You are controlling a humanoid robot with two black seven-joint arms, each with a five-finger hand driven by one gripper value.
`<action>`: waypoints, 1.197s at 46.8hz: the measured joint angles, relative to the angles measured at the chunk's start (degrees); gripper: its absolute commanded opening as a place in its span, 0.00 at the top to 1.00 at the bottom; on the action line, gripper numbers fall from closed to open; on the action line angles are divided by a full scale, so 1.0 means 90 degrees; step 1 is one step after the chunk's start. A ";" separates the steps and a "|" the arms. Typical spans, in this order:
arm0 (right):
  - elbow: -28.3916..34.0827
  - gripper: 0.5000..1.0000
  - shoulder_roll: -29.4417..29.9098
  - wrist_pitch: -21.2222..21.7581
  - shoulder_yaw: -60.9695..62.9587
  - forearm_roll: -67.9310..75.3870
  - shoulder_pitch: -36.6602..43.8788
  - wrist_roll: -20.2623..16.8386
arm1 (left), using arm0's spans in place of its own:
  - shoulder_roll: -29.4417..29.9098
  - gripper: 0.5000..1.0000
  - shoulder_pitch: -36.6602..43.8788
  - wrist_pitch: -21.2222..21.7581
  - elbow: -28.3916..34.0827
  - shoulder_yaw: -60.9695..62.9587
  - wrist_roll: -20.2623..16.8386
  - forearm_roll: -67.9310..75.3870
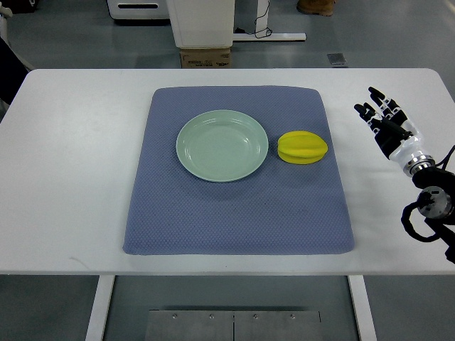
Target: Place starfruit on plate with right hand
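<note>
A yellow starfruit (302, 147) lies on the blue mat (238, 213), just right of a pale green plate (222, 145) that holds nothing. My right hand (380, 114) is over the white table to the right of the mat, about a hand's length from the starfruit. Its fingers are spread and hold nothing. The left arm does not show.
The white table (71, 177) carries the mat. Beyond its far edge stand a cardboard box (205, 58) and a white cabinet base (202, 21) on the floor. A dark object (11, 67) shows at the left edge.
</note>
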 measured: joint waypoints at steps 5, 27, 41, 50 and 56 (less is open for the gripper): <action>0.0080 0.00 0.0000 0.0000 0.0000 0.0000 0.0000 0.0000 | 0.0000 0.00 0.0000 0.0000 0.0000 0.0000 -0.0001 0.0000; 0.0202 0.00 0.0009 -0.0003 0.0018 0.0000 0.0054 -0.0009 | 0.0000 0.00 0.0000 0.0000 0.0000 0.0000 0.0000 -0.0001; -0.0159 0.00 0.0016 -0.0133 0.0025 0.0000 0.0202 0.0041 | 0.0000 0.00 -0.0002 -0.0002 -0.0001 0.0000 -0.0001 -0.0001; -0.0408 0.00 0.0112 -0.0128 0.0025 0.0008 0.0209 0.0024 | 0.0000 0.00 0.0000 -0.0002 -0.0001 0.0000 0.0000 -0.0001; -0.0461 0.00 0.0176 -0.0126 0.0022 0.0007 0.0217 0.0087 | 0.0000 0.00 -0.0001 -0.0002 -0.0001 0.0000 -0.0001 -0.0001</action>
